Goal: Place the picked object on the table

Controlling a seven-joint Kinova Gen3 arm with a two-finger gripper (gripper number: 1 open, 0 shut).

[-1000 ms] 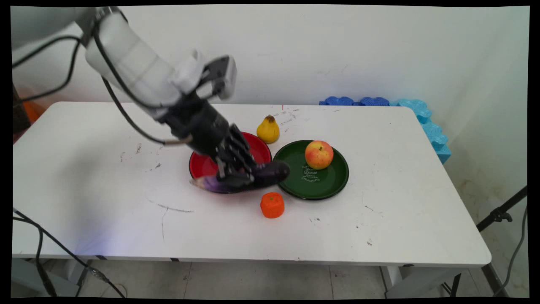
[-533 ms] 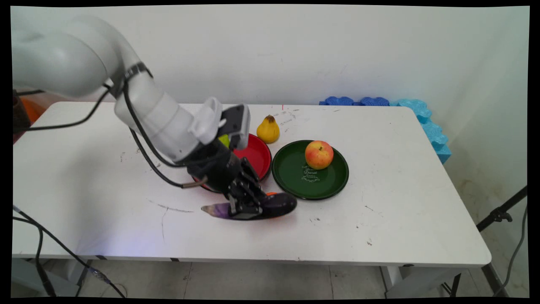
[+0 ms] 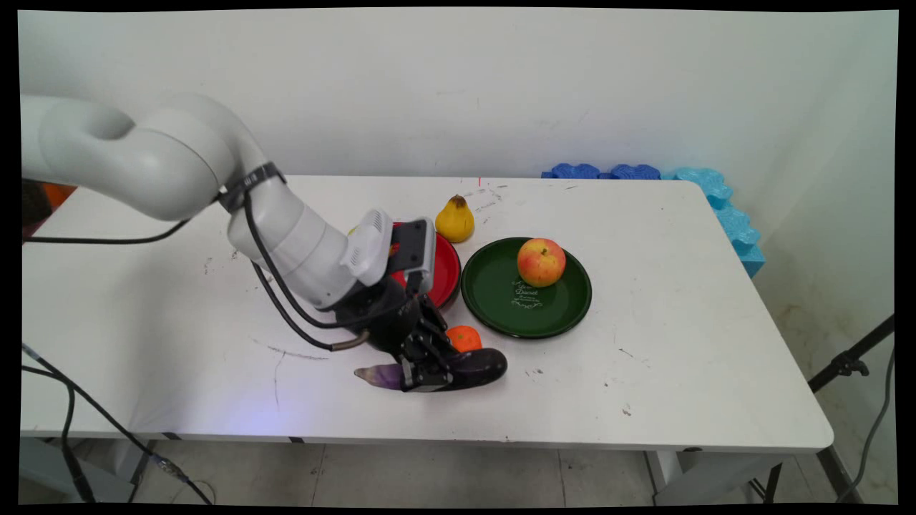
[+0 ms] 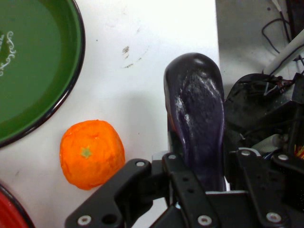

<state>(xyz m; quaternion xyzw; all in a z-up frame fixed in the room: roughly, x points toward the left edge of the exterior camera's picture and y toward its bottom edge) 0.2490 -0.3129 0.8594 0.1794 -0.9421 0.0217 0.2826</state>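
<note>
Gripping a dark purple eggplant crosswise, the black two-finger gripper is clenching its fingers on the vegetable's middle, low over the near part of the white table. In the main view the eggplant is lying lengthwise left to right, its pale stem end pointing left and its rounded dark end pointing right; whether it is touching the tabletop cannot be told. In the hand view the eggplant is rising from between the linkage toward the top, its glossy rounded end reaching the table's edge.

An orange is sitting on the table just beside the eggplant, on its far side in the main view, apart from it in the hand view. A green plate is lying beyond the orange, and it is bearing an apple on its far part. A red plate is lying just left of the green plate, partly hidden by the white arm. A yellow pear is standing upright on the table behind the red plate, near its far rim. Blue foam pieces are lying along the table's far right corner against the wall
</note>
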